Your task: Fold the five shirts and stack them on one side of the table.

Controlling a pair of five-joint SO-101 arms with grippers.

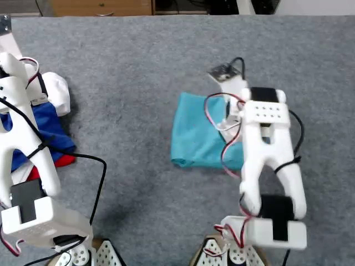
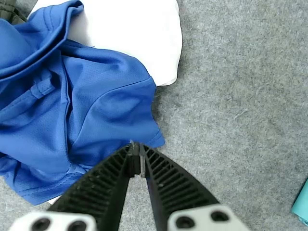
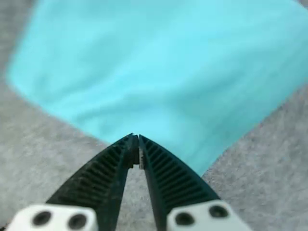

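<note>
My right gripper [image 3: 135, 144] hangs with its two black ribbed jaws pressed together at the tips, holding nothing. It sits just above the near edge of the teal shirt [image 3: 159, 72], where cloth meets the grey table cover [image 3: 38, 159].

From above, the teal shirt [image 1: 198, 136] lies folded into a rough rectangle near the middle of the table [image 1: 127, 66], with my right arm over its right edge.

Well off to the left of the teal shirt is a loose heap of unfolded shirts. A blue shirt [image 1: 52, 124] is on top, a white shirt [image 1: 58, 91] lies on its far side, and a strip of red shirt [image 1: 62, 161] peeks out on the near side.

My left gripper [image 2: 136, 154] is also closed tip to tip. It hangs well above the hem of the blue shirt [image 2: 72, 110], on the side facing the teal shirt. The tips do not touch the fabric.

The left wrist view adds the blue shirt's mesh weave and collar, the white shirt [image 2: 134, 33] tucked beneath it, and a sliver of the teal shirt [image 2: 301, 204] at the edge.
</note>
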